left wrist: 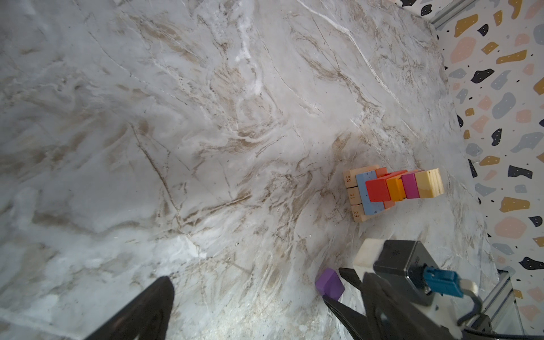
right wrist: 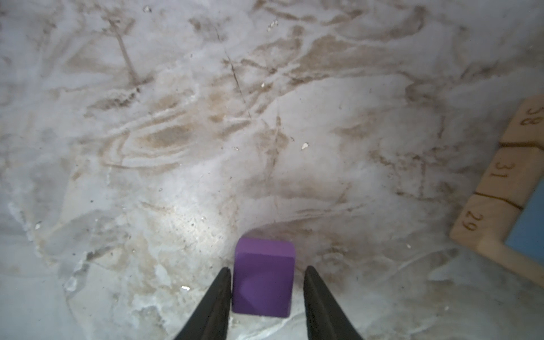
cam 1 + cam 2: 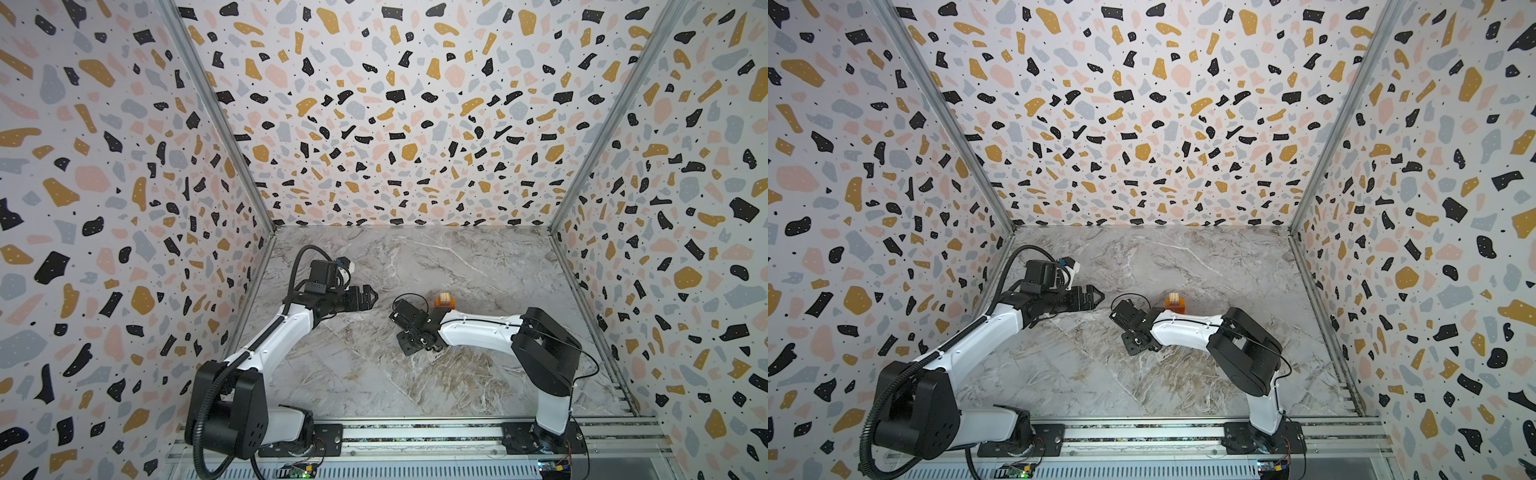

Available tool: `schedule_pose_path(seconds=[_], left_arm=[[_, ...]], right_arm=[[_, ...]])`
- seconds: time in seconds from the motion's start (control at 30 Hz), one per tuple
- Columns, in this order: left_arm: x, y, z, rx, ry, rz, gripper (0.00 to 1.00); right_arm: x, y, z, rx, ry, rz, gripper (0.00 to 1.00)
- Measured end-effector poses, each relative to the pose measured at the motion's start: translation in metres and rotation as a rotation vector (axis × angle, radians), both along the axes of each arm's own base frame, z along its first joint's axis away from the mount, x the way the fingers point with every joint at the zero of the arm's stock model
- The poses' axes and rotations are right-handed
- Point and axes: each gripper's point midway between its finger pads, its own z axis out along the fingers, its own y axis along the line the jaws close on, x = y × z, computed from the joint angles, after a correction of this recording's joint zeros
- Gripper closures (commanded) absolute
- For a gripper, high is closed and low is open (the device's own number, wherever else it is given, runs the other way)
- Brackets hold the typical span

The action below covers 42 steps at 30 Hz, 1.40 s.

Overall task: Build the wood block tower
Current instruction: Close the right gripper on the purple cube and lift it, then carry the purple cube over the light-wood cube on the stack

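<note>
Right gripper (image 2: 268, 268) is straddling the purple cube (image 2: 263, 276), which is sitting flat on the marble table (image 2: 176, 147). One finger is looking flush against a side face and the other is showing a sliver of gap, so the jaws are apart and not pinching yet. The fingers are lining up square on opposite flat faces; my read is that this is to keep the cube from twisting when clamped.

The wood block tower (image 1: 394, 188) is standing near the cube but clear of it. It is showing a numbered tan base, then light blue, red, orange and magenta, with a tan cube (image 1: 428, 184) on top. In both top views it is peeking out just behind the right forearm (image 3: 444, 300) (image 3: 1174, 302).

Left gripper (image 3: 372, 297) is hanging spread wide and empty, well apart from the stack. It is probably parking there to leave the right arm room, with its camera looking onto the stack.

Purple is looking like the cap piece. The upper tiers are narrowing, so I'm expecting the placement to need a straight, gentle descent.
</note>
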Motion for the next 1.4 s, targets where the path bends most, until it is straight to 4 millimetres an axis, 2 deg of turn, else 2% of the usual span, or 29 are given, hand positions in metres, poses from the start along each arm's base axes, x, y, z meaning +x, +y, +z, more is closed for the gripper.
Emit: schedule_pose_path(seconds=[0.93,1.13,1.4], left_arm=[[0.0,0.001,0.0,0.0,0.0,0.003,0.0],[0.0,0.001,0.0,-0.001,0.0,0.003,0.0],[0.0,0.001,0.0,-0.001,0.001,0.003,0.0]], right_arm=[[0.004,-0.004,-0.002,-0.006,0.01,-0.028,0.69],[0.015,-0.006,0.012,-0.002,0.011,-0.079,0.71],[0.025,-0.016,0.044,0.027,0.002,-0.133,0.71]])
